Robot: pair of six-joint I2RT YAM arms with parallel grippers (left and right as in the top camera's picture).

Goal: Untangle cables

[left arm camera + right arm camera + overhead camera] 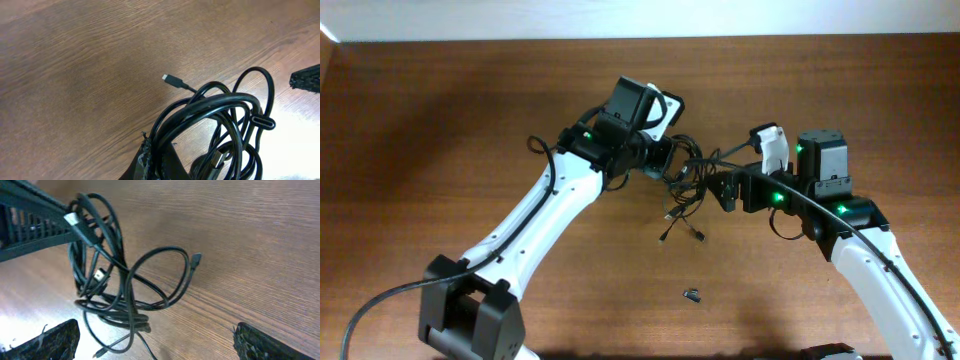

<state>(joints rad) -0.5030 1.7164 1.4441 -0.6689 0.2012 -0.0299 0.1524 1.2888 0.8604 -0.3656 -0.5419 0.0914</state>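
With the left tool (150, 161) clamped on the knotted cables (685, 187) and the right tool (728, 190) gaping wide just beside them, loosening is in hand; next it likely must seize one loop and draw it clear.

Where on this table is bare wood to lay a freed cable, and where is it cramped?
Bare: the wide stretch of table left of the left arm, and the far right corner beyond the right arm. Between the arms at the front lies only a small dark piece. Crowded: the middle, where the cables bunch between both arm tips.
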